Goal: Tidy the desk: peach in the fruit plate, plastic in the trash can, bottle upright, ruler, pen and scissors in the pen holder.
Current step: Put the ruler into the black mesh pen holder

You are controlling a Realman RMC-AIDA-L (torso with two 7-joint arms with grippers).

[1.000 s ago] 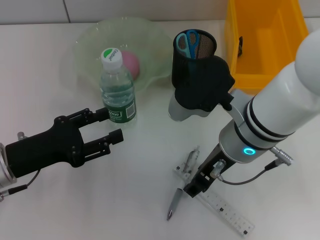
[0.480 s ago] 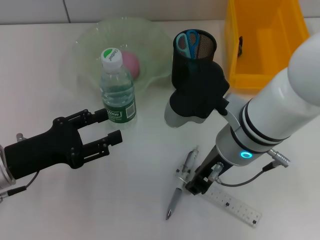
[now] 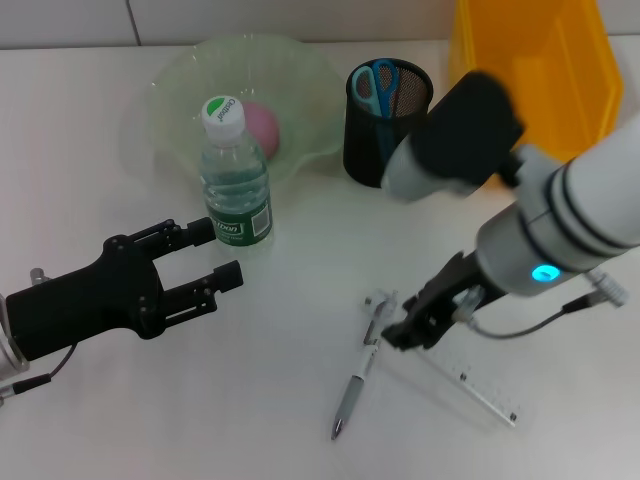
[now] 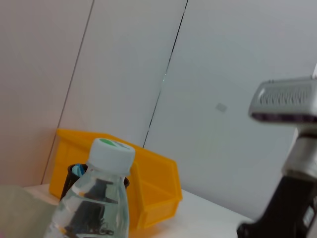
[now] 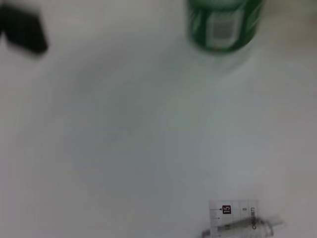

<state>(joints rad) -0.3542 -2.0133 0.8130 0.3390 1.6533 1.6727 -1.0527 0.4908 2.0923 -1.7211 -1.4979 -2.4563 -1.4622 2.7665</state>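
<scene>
A clear ruler (image 3: 470,385) is held slanted off the table at the front right, and my right gripper (image 3: 410,325) is shut near its far left end. In the right wrist view that ruler end (image 5: 233,213) shows its 15 mark. The pen (image 3: 357,385) lies just left of it on the table. The bottle (image 3: 237,175) stands upright by the green fruit plate (image 3: 180,75), which holds the pink peach (image 3: 265,125). The blue scissors (image 3: 378,85) stand in the black mesh pen holder (image 3: 385,125). My left gripper (image 3: 215,255) hangs open just in front of the bottle. Plastic is in view.
The yellow trash can (image 3: 530,60) stands at the back right, behind my right forearm. In the left wrist view the bottle (image 4: 99,198), the pen holder (image 4: 74,173) and the yellow can (image 4: 153,188) line up before a grey wall.
My right arm has swung up and to the right, uncovering the pen holder. The ruler has shifted right and turned with the gripper. The pen has stayed in place. The left arm has stayed put.
</scene>
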